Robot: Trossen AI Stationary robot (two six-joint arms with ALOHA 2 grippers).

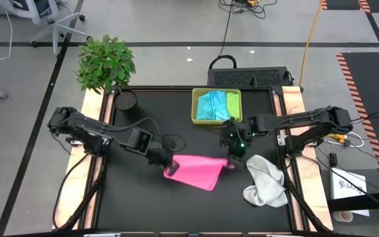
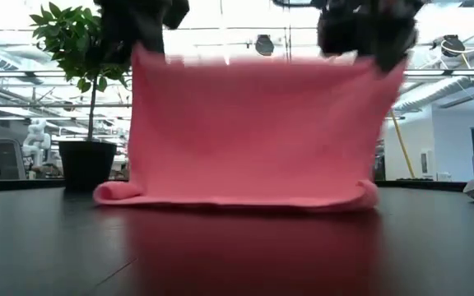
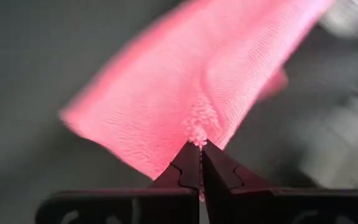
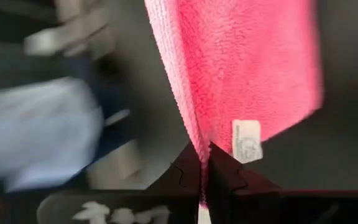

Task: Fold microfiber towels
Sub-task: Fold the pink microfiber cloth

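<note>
From above, the pink towel lies near the middle of the black table, stretched between the two arms: the left gripper pinches its left corner and the right gripper pinches its right corner. Behind it, a yellow-green tray holds a light blue towel beside a lime green towel. A white towel lies crumpled at the table's right side, near the right gripper, and a potted plant stands at the far left corner in a dark pot. At table height, the pink towel hangs like a curtain from both grippers, its lower edge curled up on the table; the plant rises behind on the left. The left wrist camera shows that arm's fingers clenched together on a bunched corner of the pink towel. The right wrist camera shows its fingers likewise clamped on the pink towel's edge, next to a small white label, with the white towel blurred beyond.
</note>
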